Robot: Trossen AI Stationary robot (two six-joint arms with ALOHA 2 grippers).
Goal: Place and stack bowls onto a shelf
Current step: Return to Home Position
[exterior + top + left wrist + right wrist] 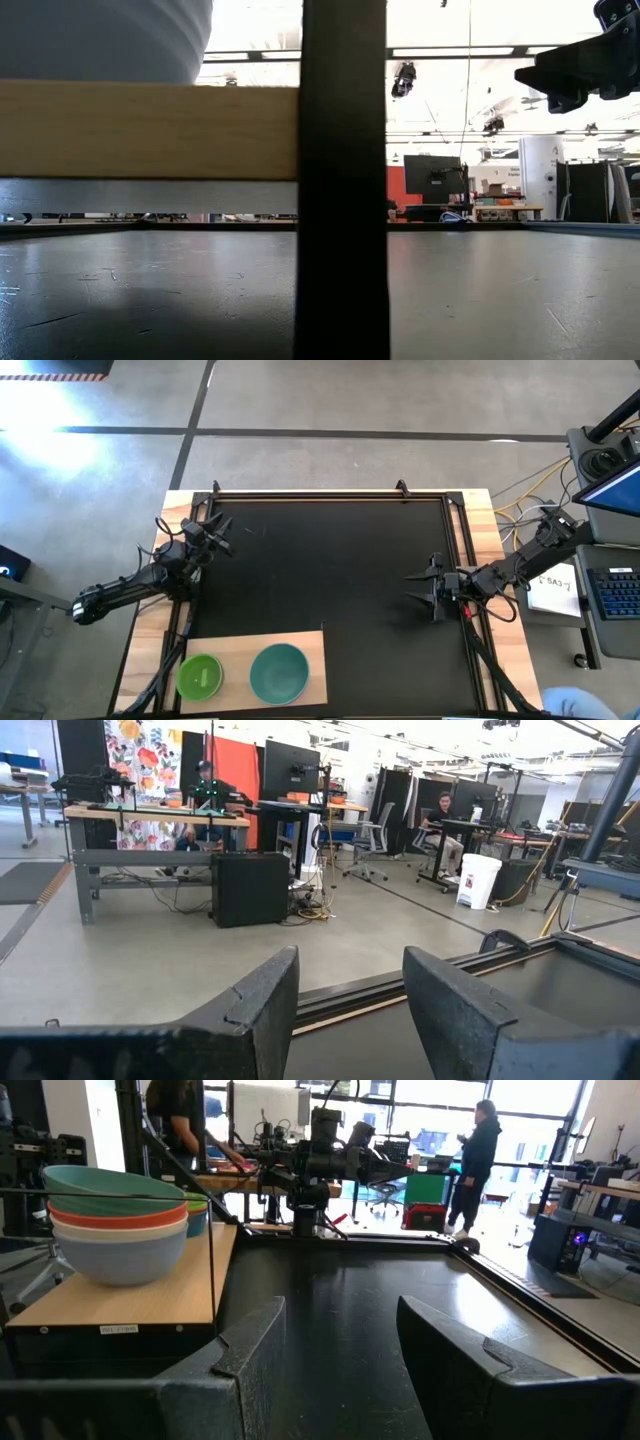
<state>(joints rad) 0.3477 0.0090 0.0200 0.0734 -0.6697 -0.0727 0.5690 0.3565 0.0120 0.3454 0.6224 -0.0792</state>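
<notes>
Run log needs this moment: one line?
left hand open; right hand open; teal-topped round plastic bowl stack on flat light-wood shelf

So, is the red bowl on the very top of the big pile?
No, the teal bowl is the top one of the big pile on the shelf, and the red bowl sits just under it.

You're in an open robotics lab or workshop, not a home. There's a bare concrete floor (120,950), long workbenches (150,817) piled with gear, monitors (292,768), a black equipment case (250,888) and rolling office chairs (375,828). A person (446,808) is sitting at a desk, and cables (520,500) and a keyboard (615,588) sit right beside your tabletop (482,510).
</notes>
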